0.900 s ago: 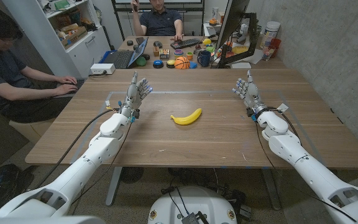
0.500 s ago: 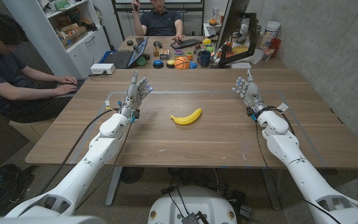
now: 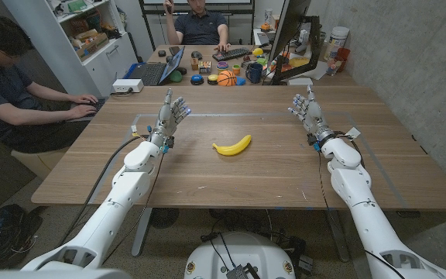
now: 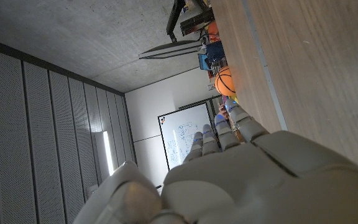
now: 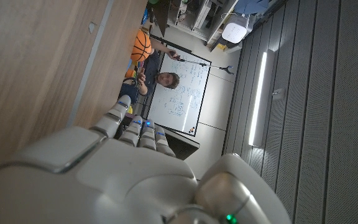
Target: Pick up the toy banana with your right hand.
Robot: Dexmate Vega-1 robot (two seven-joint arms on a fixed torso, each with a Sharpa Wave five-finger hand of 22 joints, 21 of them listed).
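Your right hand has risen slightly over the last second but still stands spread and empty, well apart from the yellow plastic toy banana [image 3: 232, 145] lying mid-table, so reach not begun.

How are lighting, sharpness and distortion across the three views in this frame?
Head view: even overhead light, sharp; the yellow toy banana casts only a faint shadow on the wooden table, with mild wide-angle bending at the edges. Left wrist view: the white left hand is close and soft. Right wrist view: the white right hand is likewise soft, and a bright ceiling light strip glares.
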